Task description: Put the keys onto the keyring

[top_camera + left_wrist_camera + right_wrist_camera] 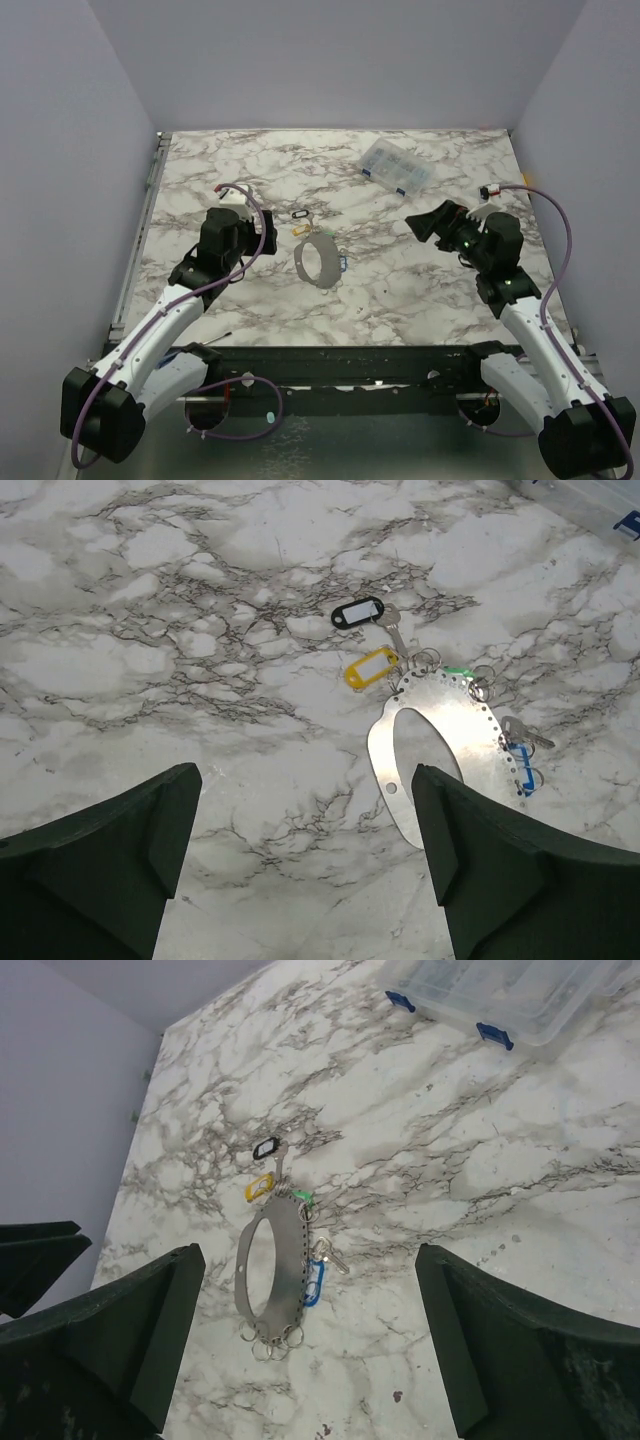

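Approach step, nothing gripped: left pincer (pixel 305 825) and right pincer (pixel 310 1300) both gape wide, keyring (pixel 455 730) lies flat on the counter (pixel 400 300) between them, keys (pixel 372 667) clustered at its rim; next move likely needs one pincer steadying the ring, other picking a tag.

Marble-patterned table (pixel 400 290) between plain lavender walls (pixel 70 150)

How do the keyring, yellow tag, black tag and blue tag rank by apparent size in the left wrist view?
1. keyring: clearly largest.
2. yellow tag and black tag: look alike, so not ranked.
3. blue tag: shows smallest, but only partly visible at the keyring's edge, so unsure.
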Controlling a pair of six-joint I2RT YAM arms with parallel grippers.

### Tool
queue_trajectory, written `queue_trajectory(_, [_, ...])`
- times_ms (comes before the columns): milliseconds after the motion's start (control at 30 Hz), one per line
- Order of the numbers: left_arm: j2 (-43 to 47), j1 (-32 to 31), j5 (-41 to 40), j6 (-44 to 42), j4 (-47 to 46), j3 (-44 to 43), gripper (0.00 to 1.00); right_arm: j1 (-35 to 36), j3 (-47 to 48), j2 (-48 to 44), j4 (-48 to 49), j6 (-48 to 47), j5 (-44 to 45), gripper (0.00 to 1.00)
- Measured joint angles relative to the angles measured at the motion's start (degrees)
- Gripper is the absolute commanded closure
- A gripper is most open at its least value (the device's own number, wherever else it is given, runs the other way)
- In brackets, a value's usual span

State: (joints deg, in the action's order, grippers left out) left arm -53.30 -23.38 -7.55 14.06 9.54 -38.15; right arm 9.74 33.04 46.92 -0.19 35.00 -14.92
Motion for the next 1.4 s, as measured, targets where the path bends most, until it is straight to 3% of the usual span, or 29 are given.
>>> queue_trajectory(433, [-5.9,0.0,2.16,-1.9,-0.07,-0.81,0.22,0.48,0.98,4.72,-0.31,-5.99,-3.78,0.0])
queue_trajectory(533, [-6.12,-0.11,4.66,-2.43,-0.2,-0.83,0.27,2.36,1.57,6.49,-0.79,-7.74,-3.89,0.0])
queue_trajectory(700, [-6.12,-1.4,7.85,-3.19,-0.57,-0.83,0.28,7.19,3.69,8.33,-2.75,-10.78,-3.78,0.0])
queue_trajectory(900, [-6.8,-3.56,7.5,-2.34,-1.79,-0.83,0.34,9.88,4.48,10.93,-4.2,-12.09,-2.54,0.0])
queue_trajectory(1200, [-16.85,-9.9,0.92,3.04,-1.86,-6.71,0.34,10.58,7.15,14.36,-7.72,-13.49,-0.68,0.0])
queue_trajectory(1400, [-20.7,-18.43,0.83,-2.16,-2.69,-10.14,0.32,10.58,7.3,14.51,-10.34,-13.62,0.94,0.01])
